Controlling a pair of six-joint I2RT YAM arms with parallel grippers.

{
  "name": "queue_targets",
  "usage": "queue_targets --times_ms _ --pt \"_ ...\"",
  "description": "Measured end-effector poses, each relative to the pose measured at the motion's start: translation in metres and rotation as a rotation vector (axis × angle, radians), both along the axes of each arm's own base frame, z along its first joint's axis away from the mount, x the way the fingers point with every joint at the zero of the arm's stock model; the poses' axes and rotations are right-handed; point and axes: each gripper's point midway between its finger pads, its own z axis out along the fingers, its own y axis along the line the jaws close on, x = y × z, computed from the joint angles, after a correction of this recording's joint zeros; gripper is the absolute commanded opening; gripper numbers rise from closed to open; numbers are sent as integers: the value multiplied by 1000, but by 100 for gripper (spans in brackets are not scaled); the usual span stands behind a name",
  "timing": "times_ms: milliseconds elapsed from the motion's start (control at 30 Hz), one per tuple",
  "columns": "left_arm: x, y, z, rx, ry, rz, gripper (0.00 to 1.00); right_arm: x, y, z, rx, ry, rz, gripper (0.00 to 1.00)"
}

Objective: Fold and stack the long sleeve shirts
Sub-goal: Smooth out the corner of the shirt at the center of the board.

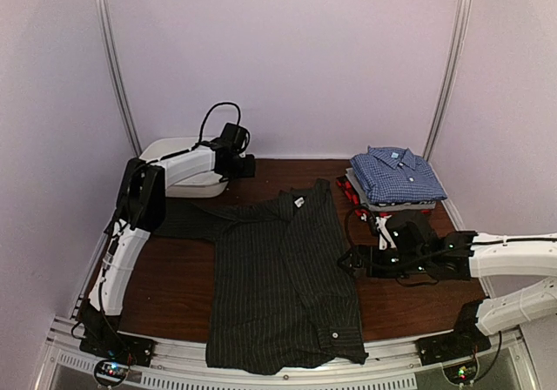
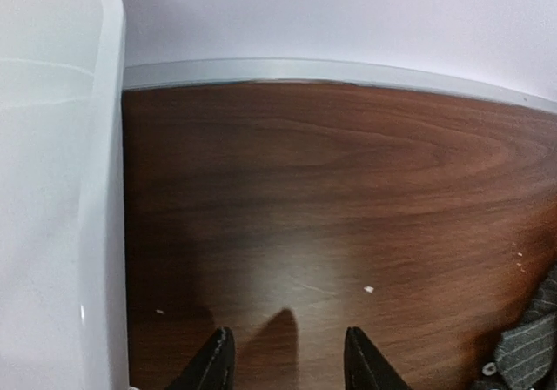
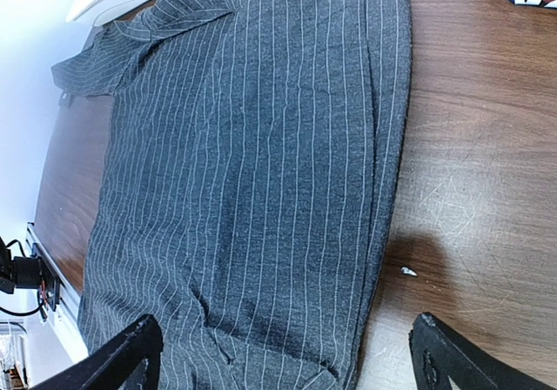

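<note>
A black pinstriped long sleeve shirt lies spread out in the middle of the table, collar to the back and one sleeve stretched left. Folded shirts are stacked at the back right, the blue checked one on top, a grey one under it, and red-black cloth at the stack's left. My right gripper hovers wide open over the pinstriped shirt's right edge, its jaws spanning cloth and bare wood. My left gripper is at the back, open over bare table, holding nothing.
A white plastic tub stands at the back left, just left of my left gripper; its wall fills the left of the left wrist view. White walls close the table at the back and sides. A metal rail runs along the front.
</note>
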Motion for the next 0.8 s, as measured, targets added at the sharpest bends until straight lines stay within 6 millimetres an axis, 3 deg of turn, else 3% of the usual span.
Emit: queue_targets --times_ms 167,300,433,567,667,800 --pt "20 46 -1 19 2 56 48 0 -1 0 -11 4 0 100" --pt "19 53 -1 25 15 32 52 0 -2 1 -15 0 -2 100" --pt "9 33 21 11 -2 -47 55 0 -3 1 -23 -2 -2 100" --pt "-11 5 70 -8 -64 -127 54 1 -3 1 -34 -9 5 100" --pt "-42 -17 115 -29 -114 -187 53 4 0 3 -39 -16 10 100" --pt "-95 -36 148 -61 -136 -263 49 5 1 2 -50 -23 23 100"
